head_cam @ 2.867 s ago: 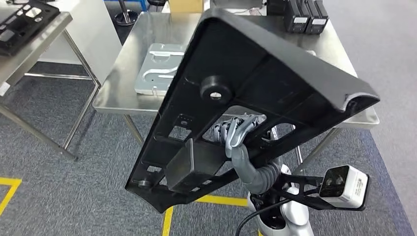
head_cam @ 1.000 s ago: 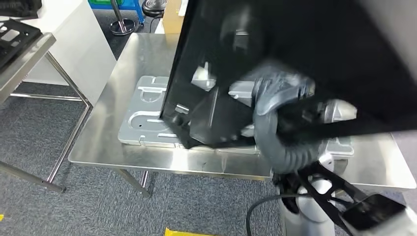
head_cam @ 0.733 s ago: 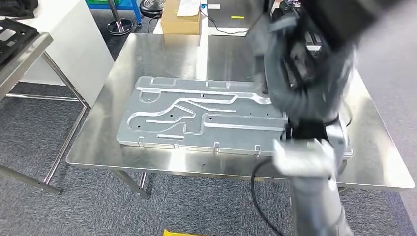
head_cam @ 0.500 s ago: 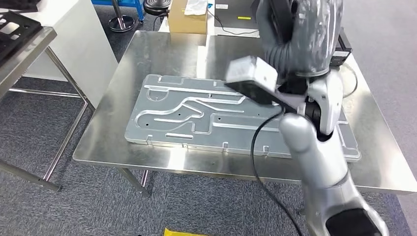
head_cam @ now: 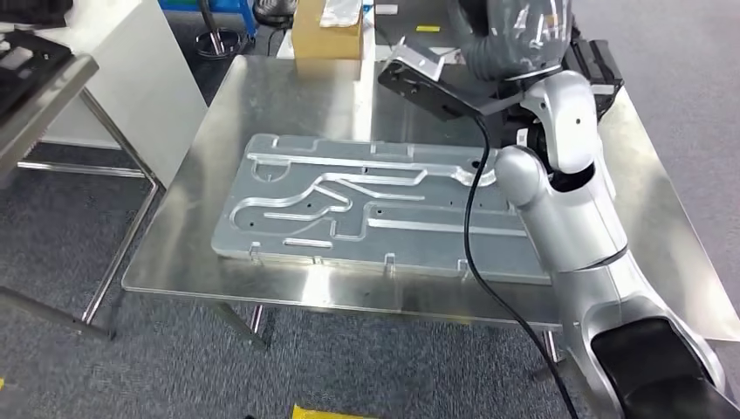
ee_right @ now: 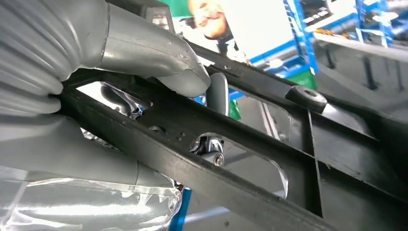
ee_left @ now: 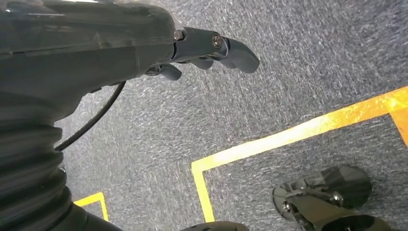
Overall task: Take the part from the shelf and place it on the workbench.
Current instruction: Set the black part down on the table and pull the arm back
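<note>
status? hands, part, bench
Right hand grips the black part, raised above the workbench. Left hand hangs over the floor, holding nothing. Part not yet down. Metal plate covers much of the bench top.

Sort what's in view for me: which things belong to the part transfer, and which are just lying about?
Job:
- black ribbed plastic frame part, gripped by the right robot hand
- stainless steel workbench
- grooved silver metal plate, lying flat on it

Lying about:
- brown cardboard box at the bench's far edge
- yellow floor tape
- left robot hand, hanging over carpet
</note>
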